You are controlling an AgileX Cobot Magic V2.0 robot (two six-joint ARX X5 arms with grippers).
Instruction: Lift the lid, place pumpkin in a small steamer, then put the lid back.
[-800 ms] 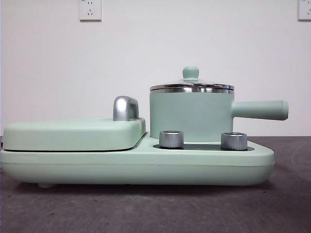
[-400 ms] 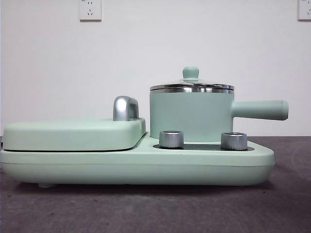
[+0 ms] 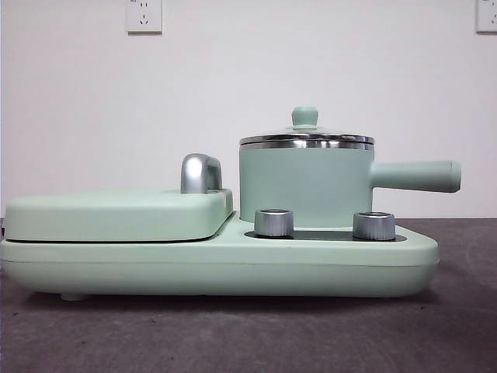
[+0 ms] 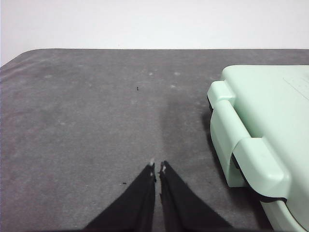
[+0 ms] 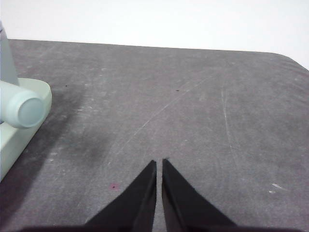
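A mint-green countertop cooker (image 3: pixel 233 268) is seen side-on, set on a dark grey, felt-like table (image 3: pixel 248 334) marked with faint scuffs. Its base is long, smooth and matte, with rounded corners. On one half a flat, cushion-shaped griddle cover (image 3: pixel 116 215) is closed, with a curved brushed-metal handle (image 3: pixel 199 172) at its inner end. On the other half the small steamer (image 3: pixel 304 186) stands upright: a matte cylindrical pot with a shiny steel rim and a long straight side handle (image 3: pixel 415 176) with a rounded end. The lid (image 3: pixel 306 138) is seated on the steamer, its steel edge flush with the rim and its small rounded knob (image 3: pixel 304 116) on top. Two ribbed metal dials (image 3: pixel 274 222) are set in front of the pot. The pumpkin is not seen in any view.

Behind the table a plain white wall is shown, with two white sockets (image 3: pixel 144 15) high up.

The left gripper (image 4: pixel 157 166) is held low over bare table beside the griddle end, its jaws closed together on nothing. The right gripper (image 5: pixel 159 163) is held over bare table near the steamer's handle tip, its jaws likewise closed and empty.
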